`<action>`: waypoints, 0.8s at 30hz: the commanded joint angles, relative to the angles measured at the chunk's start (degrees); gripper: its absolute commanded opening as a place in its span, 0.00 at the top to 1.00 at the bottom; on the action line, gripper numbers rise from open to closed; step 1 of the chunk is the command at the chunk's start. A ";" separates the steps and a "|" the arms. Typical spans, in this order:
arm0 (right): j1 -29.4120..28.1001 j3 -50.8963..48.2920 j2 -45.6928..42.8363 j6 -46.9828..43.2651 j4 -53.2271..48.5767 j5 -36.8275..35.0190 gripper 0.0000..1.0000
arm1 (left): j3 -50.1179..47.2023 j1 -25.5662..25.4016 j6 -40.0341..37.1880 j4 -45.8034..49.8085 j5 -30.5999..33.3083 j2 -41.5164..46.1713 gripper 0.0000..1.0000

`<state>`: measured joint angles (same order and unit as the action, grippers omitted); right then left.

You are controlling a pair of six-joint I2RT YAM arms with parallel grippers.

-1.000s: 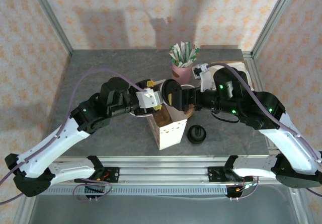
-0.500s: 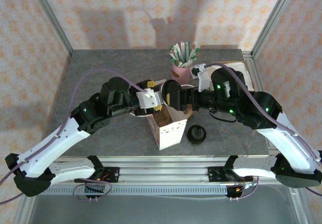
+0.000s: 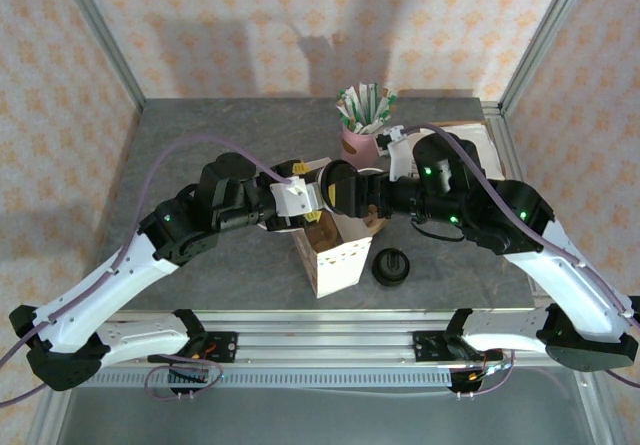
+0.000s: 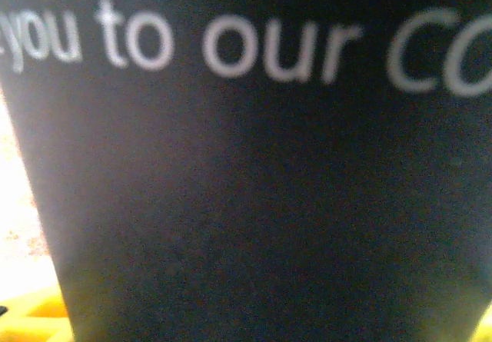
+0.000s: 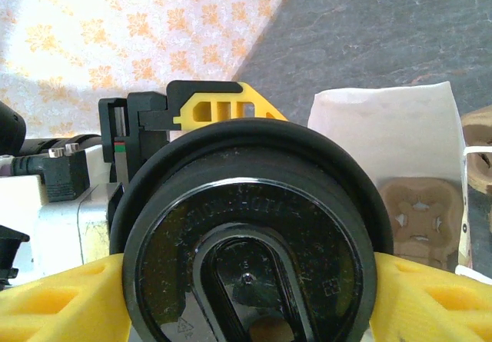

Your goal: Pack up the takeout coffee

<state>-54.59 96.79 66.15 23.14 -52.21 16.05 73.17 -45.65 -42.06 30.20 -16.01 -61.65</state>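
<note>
Right pincer edged leftward, it and left pincer clasp takeout coffee, grey stone table, floral walls

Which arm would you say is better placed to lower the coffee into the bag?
Left, probably: the left gripper holds the takeout coffee sideways by the open paper bag, while the right gripper clasps its lid.

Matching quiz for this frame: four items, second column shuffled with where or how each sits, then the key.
1 takeout coffee, paper cup with round black lid
2 loose black plastic lid
3 pink cup of wrapped sticks
4 white paper bag

a flat on the table, right of the bag
b upright, far side of the table
c off the table, on its side
d standing open, brown cardboard inside

Pairs: 1-c, 2-a, 3-b, 4-d
</note>
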 commanded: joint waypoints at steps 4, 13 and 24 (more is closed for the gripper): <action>-0.34 -0.81 0.17 -0.17 2.72 0.13 0.29 | 2.21 -0.16 0.11 -1.02 -0.89 0.30 0.20; -0.34 2.39 -0.02 -1.69 -2.42 -6.63 0.30 | 1.81 -0.22 2.69 0.42 -0.43 3.72 0.00; -0.38 13.07 10.68 -2.56 -20.05 -9.11 0.33 | -2.85 -0.17 19.55 3.49 4.83 14.68 0.00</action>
<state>-54.59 106.76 73.21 21.37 -64.95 7.51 71.44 -45.76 -30.30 31.40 -14.63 -48.53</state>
